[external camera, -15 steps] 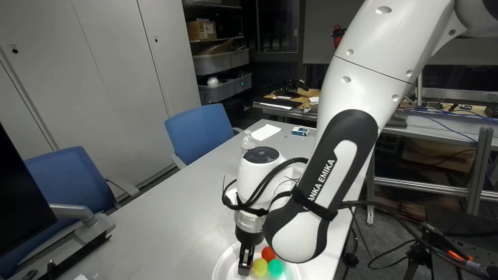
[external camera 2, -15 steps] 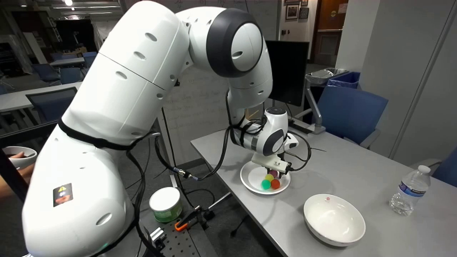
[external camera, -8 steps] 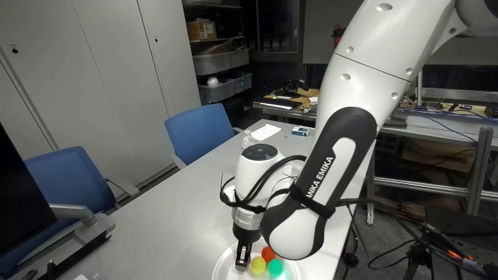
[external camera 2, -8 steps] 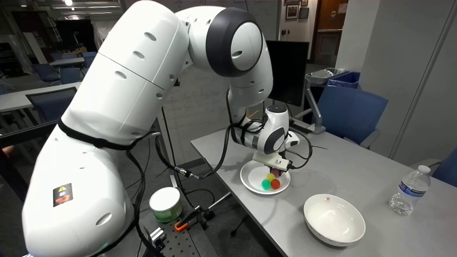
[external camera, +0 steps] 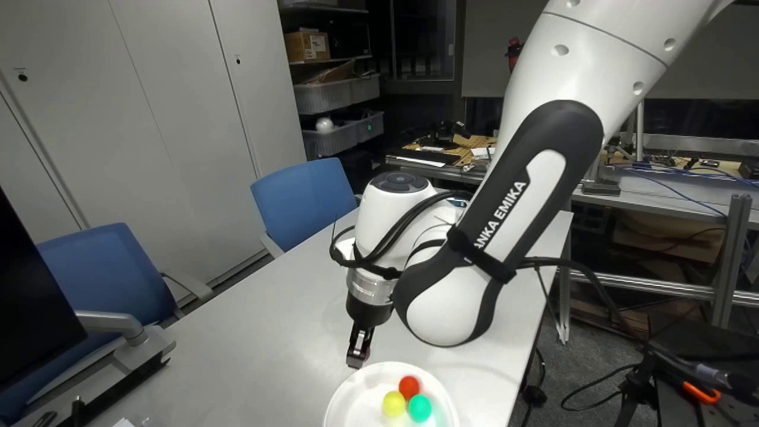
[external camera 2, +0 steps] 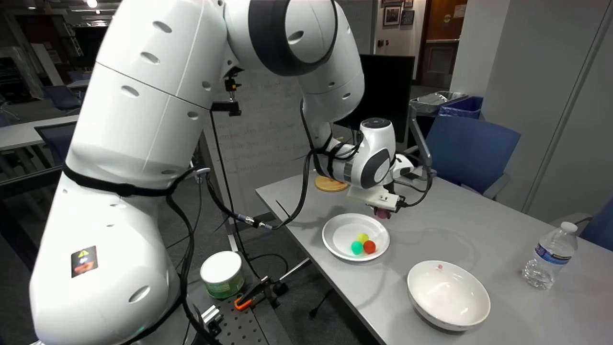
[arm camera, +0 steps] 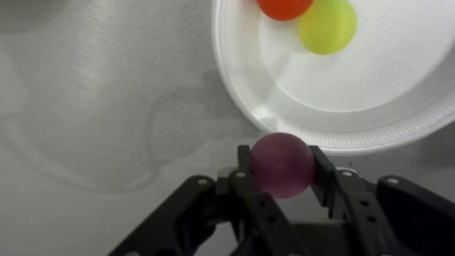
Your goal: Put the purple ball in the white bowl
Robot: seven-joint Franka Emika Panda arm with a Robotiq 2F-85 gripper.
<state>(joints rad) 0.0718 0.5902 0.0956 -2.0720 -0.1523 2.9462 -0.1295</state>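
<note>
Pinching the purple ball [arm camera: 282, 172] between its fingers [arm camera: 321, 163], the gripper [arm camera: 283, 160] hangs over the table [external camera 2: 445, 239], just beside the plate [external camera 2: 337, 235]; in the wrist view a finger touches each side of the ball, and the ball covers a little of the plate's rim; in an exterior view it shows at the gripper's lower end, raised off the table, though how high I cannot tell; the red ball [external camera 2: 369, 247], the yellow ball [external camera 2: 363, 237] and the green ball [external camera 2: 357, 247] sit on the plate, grouped close; the red and the yellow appear to meet in the wrist view, but whether the green touches either I cannot tell; the bowl [external camera 2: 450, 297] stands upright on the table, apart from the plate and from the purple ball, with a pink mark [external camera 2: 439, 266] inside near its rim; the bottle [external camera 2: 550, 256], clear with a blue label, stands upright, nearer the bowl than the plate; a round wooden board [external camera 2: 329, 185] lies toward the table's far end, near the black monitor [external camera 2: 388, 91]; a white-lidded can [external camera 2: 222, 270] stands near the arm [external camera 2: 119, 143], apart from the table; blue chairs [external camera: 305, 201] and pale cabinets [external camera: 166, 107] show beside the table in an exterior view.
</note>
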